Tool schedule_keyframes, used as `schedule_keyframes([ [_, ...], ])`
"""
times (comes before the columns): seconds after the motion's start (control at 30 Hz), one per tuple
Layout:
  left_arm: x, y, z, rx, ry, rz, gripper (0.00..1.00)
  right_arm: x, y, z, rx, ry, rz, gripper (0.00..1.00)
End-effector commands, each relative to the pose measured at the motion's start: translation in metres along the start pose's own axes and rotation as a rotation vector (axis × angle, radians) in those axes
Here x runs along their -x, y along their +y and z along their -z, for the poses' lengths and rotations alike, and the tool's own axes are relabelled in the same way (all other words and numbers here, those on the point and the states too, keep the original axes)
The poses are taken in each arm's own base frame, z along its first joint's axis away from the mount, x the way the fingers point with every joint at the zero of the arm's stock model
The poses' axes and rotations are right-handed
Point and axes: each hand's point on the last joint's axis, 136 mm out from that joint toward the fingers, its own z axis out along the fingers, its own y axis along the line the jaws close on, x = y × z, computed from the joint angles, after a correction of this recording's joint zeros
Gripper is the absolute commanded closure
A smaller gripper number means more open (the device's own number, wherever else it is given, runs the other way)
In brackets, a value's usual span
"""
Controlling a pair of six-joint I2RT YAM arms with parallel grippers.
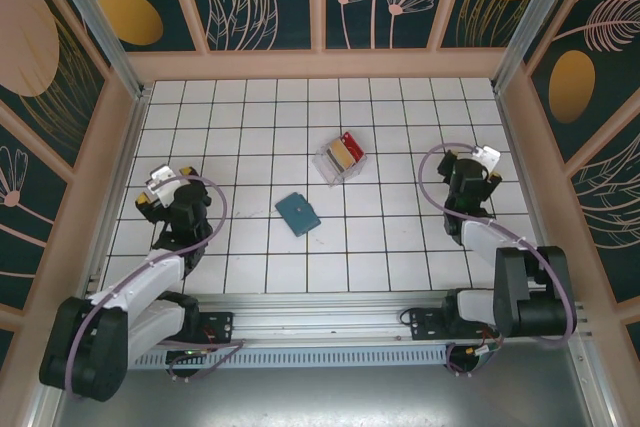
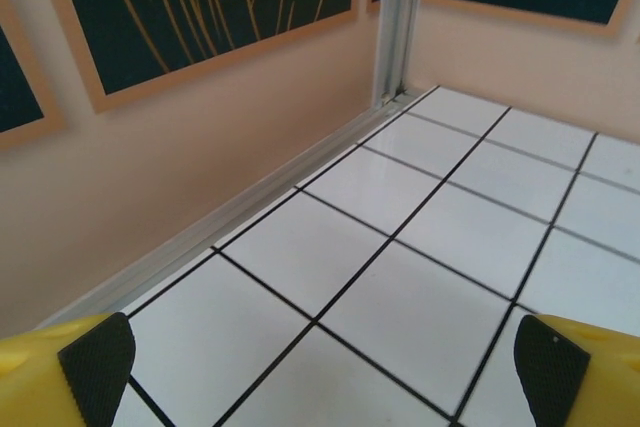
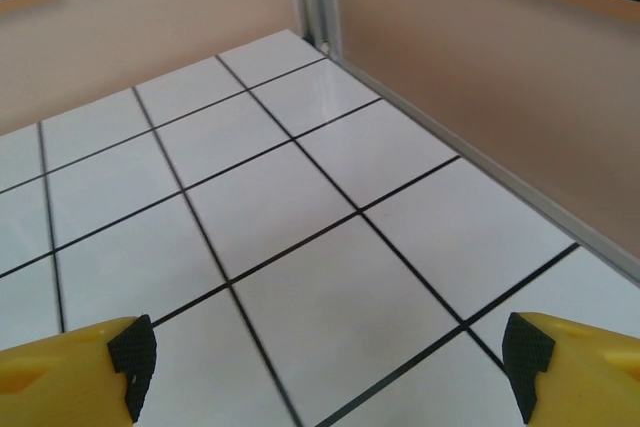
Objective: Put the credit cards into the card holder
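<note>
The clear card holder [image 1: 340, 158] sits on the tiled floor near the middle, a little toward the back. Inside it lie a red credit card [image 1: 350, 141] and a yellow-gold credit card [image 1: 340, 154]. My left gripper [image 1: 152, 194] is far to the left of it, near the left wall. It is open, its yellow fingers [image 2: 70, 367] spread wide over bare tiles. My right gripper [image 1: 487, 169] is off to the right of the holder, also open. Nothing lies between its fingers [image 3: 85, 367].
A flat teal wallet [image 1: 298, 213] lies closed on the floor in front of the holder, between the two arms. Peach walls [image 1: 115, 167] with metal corner posts [image 2: 395, 27] fence the tiled floor [image 1: 400, 237] on three sides.
</note>
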Motion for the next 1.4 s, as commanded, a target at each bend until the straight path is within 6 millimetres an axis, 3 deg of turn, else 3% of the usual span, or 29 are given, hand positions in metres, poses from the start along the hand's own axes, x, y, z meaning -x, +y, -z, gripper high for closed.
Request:
schedule_keyframes([
  [0.0, 0.024, -0.002, -0.004, -0.048, -0.135, 0.087, 0.01, 0.018, -0.001, 0.002, 0.054, -0.135, -0.051, 0.09],
  [0.1, 0.015, -0.003, -0.009, -0.107, -0.159, 0.111, 0.01, 0.011, 0.012, 0.016, 0.194, -0.193, -0.012, 0.01],
  [0.2, 0.012, -0.005, -0.016, -0.111, -0.169, 0.109, 0.01, 0.003, 0.012, 0.022, 0.225, -0.214, -0.011, 0.01],
  [0.3, 0.015, -0.019, -0.020, -0.185, -0.198, 0.065, 0.01, -0.001, 0.009, 0.024, 0.234, -0.224, -0.019, 0.01],
  [0.33, 0.006, -0.025, -0.026, -0.216, -0.175, 0.048, 0.01, -0.003, 0.012, 0.023, 0.244, -0.219, -0.008, 0.01],
  [0.43, -0.003, -0.055, -0.040, -0.306, -0.102, -0.033, 0.01, -0.010, 0.031, 0.020, 0.332, -0.190, 0.049, 0.01],
  [0.47, -0.003, -0.060, -0.042, -0.320, -0.106, -0.045, 0.01, -0.019, 0.036, 0.015, 0.355, -0.163, 0.069, 0.01],
  [0.5, -0.005, -0.063, -0.045, -0.329, -0.084, -0.048, 0.01, -0.016, 0.040, 0.010, 0.354, -0.188, 0.078, 0.01],
  [0.67, -0.005, -0.052, -0.026, -0.398, -0.175, -0.003, 0.01, -0.021, 0.041, 0.007, 0.363, -0.143, 0.084, 0.01],
  [0.77, -0.008, -0.057, -0.037, -0.370, -0.129, -0.022, 0.01, -0.021, 0.042, 0.006, 0.358, -0.138, 0.088, 0.01],
  [1.37, -0.009, -0.055, -0.036, -0.370, -0.126, -0.023, 0.01, -0.021, 0.042, 0.006, 0.357, -0.139, 0.090, 0.01],
])
